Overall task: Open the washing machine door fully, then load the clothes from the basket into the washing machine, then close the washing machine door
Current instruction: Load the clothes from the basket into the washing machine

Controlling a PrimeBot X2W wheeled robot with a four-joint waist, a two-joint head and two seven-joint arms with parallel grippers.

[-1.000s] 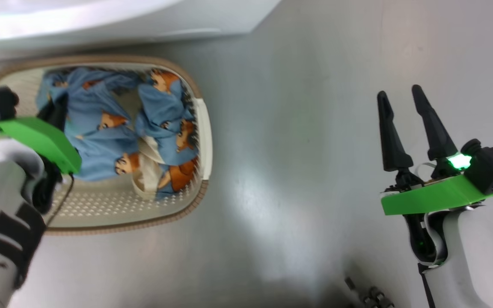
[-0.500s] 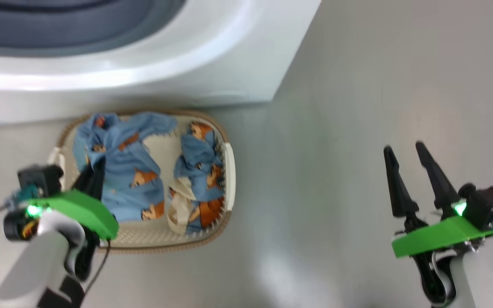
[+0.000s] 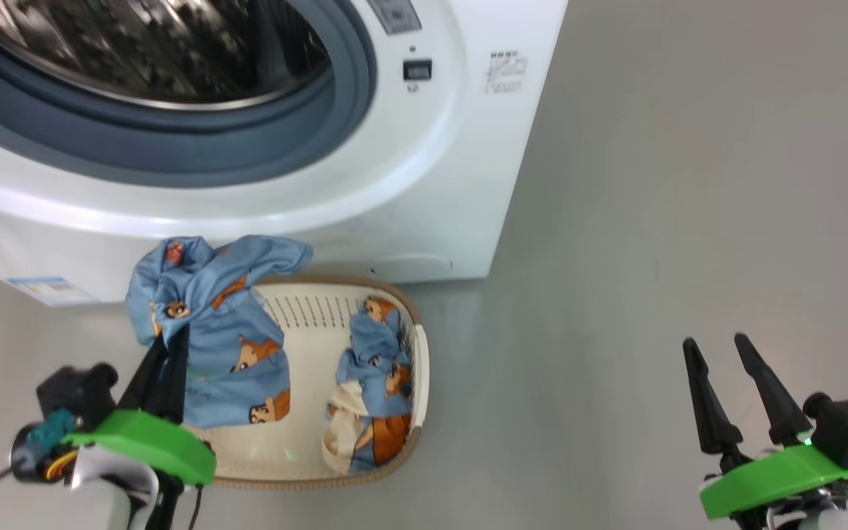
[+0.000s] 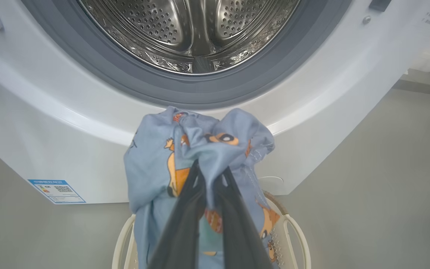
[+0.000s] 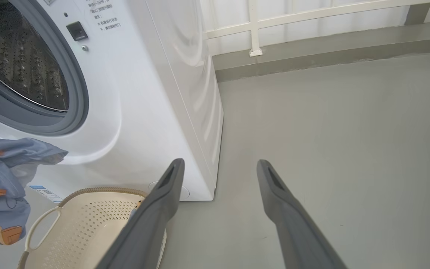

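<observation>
**A:** Where are the clothes just now?

**B:** In two lots. One blue bear-print piece of the clothes [image 3: 229, 346] is pinched in the left fingers [image 4: 190, 190], which are pressed together on a bunched fold. The cloth drapes over their tips and hangs down over the basket [image 3: 306, 313]. A smaller heap [image 3: 374, 383], blue with some cream, lies against the basket's right wall.

**A:** Which way does the held piece have to go?

**B:** Forward and up. In the left wrist view the fingers point straight at the washing machine [image 3: 439, 169]. The drum [image 4: 189, 33] opens just above the top of the held cloth, past the grey seal [image 4: 200, 95], and its mouth stands uncovered. The garment's long axis runs downward from the pinch. I judge the tail would trail and could catch on the seal's lower lip or the basket rim unless it is carried high.

**A:** Which arm is nearer?

**B:** The left, by far. It sits low by the basket's left end, slanting up toward the machine's front. The right fingers [image 3: 698, 390] stand spread wide with nothing between them, over bare floor [image 3: 615, 258]. They are well apart from the basket, out past the machine's right corner, and point much the same way.
</observation>
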